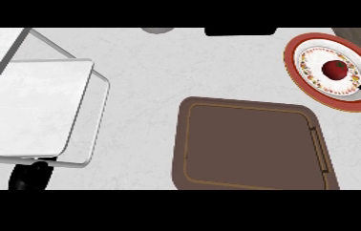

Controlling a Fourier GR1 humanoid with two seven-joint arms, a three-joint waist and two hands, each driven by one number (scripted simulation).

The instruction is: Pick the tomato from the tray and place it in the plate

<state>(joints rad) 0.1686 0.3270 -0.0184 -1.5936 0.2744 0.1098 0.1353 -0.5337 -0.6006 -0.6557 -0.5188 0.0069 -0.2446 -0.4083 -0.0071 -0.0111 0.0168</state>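
tomato (335,69) seen lying on plate (307,84), upper R of bench (155,72) | tray (247,149) seen bare, brown, centre-R, just below plate | L hand (29,176) partly seen at lower-L edge, dark, finger state can't be told | R hand not seen | white slab (38,110) at L
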